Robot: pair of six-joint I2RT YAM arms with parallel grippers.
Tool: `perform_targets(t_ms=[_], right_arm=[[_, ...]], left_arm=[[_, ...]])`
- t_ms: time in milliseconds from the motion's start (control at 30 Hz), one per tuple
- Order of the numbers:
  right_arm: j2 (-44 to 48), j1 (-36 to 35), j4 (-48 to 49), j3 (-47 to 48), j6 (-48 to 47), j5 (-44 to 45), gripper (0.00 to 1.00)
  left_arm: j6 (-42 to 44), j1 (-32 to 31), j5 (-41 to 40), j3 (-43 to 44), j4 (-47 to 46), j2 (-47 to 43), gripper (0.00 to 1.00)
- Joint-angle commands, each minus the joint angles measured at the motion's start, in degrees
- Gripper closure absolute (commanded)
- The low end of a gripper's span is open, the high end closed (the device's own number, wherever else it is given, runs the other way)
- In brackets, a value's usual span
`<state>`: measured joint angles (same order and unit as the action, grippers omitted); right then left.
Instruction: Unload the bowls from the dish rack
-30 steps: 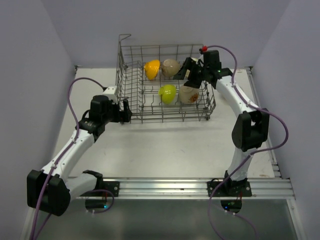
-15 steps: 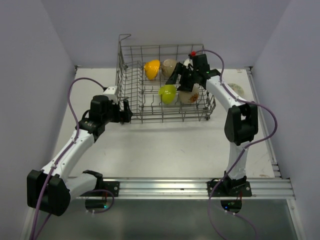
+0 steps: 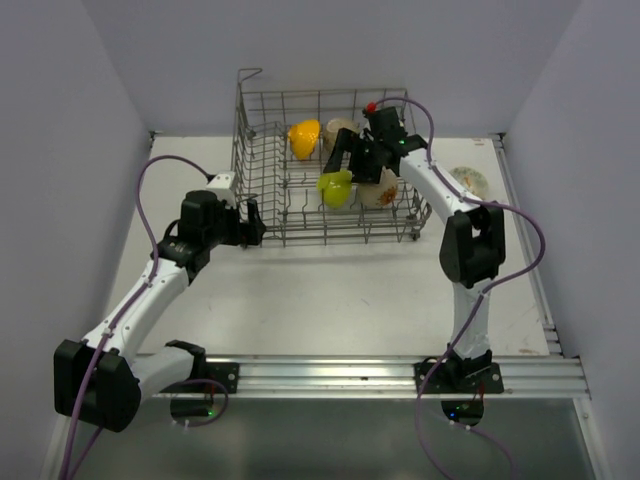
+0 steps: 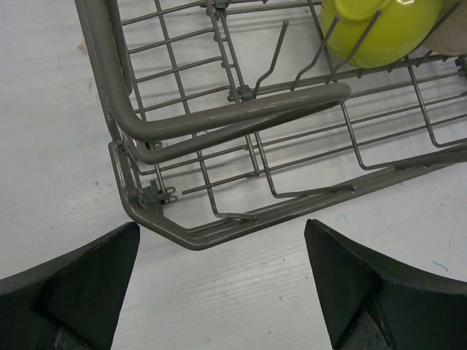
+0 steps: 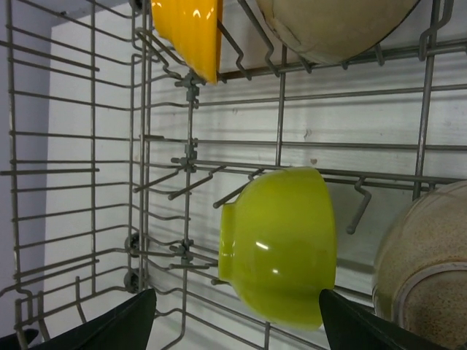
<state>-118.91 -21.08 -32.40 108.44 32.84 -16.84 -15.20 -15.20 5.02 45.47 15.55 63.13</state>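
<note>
I am holding my left hand (image 4: 222, 240) wide open just outside the rack's (image 3: 330, 232) near left corner. It is gripping nothing, and its fingers are flanking that corner from the desk (image 3: 320, 290) side, apparently without touching the wire.

I am judging that the unloading is barely getting under way, since four bowls are sitting in the rack and neither hand is carrying one. In the rack's near row the green bowl (image 5: 281, 244) is leaning on its side among the tines. The speckled bowl (image 5: 430, 270) is sitting just beside it, toward the rack's right wall.

I am reaching my right hand (image 5: 237, 295) into the rack's middle with its fingers spread wide. The green bowl is showing between them but is not clamped, so I am taking it to be the first one out.

In the rack's far row the yellow bowl (image 5: 190, 29) is tilting on edge, and the beige bowl (image 5: 328, 25) is resting just to its right. On the desk well right of the rack a pale round thing (image 3: 466, 181) is lying. I cannot tell whether it is a bowl already unloaded.

The rack itself is standing flat on the desk, out beyond both arm bases. It is showing as grey wire with tall grid sides, rows of upright tines and a handle loop rising at its far left corner. Its left end is holding no dishes.
</note>
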Motion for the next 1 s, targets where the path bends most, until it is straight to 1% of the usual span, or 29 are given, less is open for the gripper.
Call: perform_targets(t_ms=[0,67,300,600,733,967], right_arm=[[-1.14,-0.89,-2.66,3.17,-1.99,2.77,0.04],[-1.32,-1.15,-3.71,3.7,-2.34,4.44,0.01],[-0.97,-1.24,-6.18,4.67,-3.75,8.23,0.02],[-1.85,-1.59,-2.32,0.98,-2.26,3.93,0.01],[-2.2,-1.77,1.89,-1.47,-1.38,1.02,0.01],[-3.61,-1.86,-0.2,0.19,-2.87,1.28,0.01]], left_arm=[[1.31,-0.27,1.14,-0.21,-1.49,0.15,0.0],[1.31,-0.27,1.31,-0.12,-1.49,0.06,0.0],[1.23,-0.35,1.84,-0.03,-1.58,0.06,0.0],[1.23,-0.36,2.28,-0.12,-1.66,0.15,0.0],[1.23,-0.27,2.45,-0.21,-1.66,0.32,0.0],[1.23,-0.27,2.72,-0.21,-1.75,0.32,0.0]])
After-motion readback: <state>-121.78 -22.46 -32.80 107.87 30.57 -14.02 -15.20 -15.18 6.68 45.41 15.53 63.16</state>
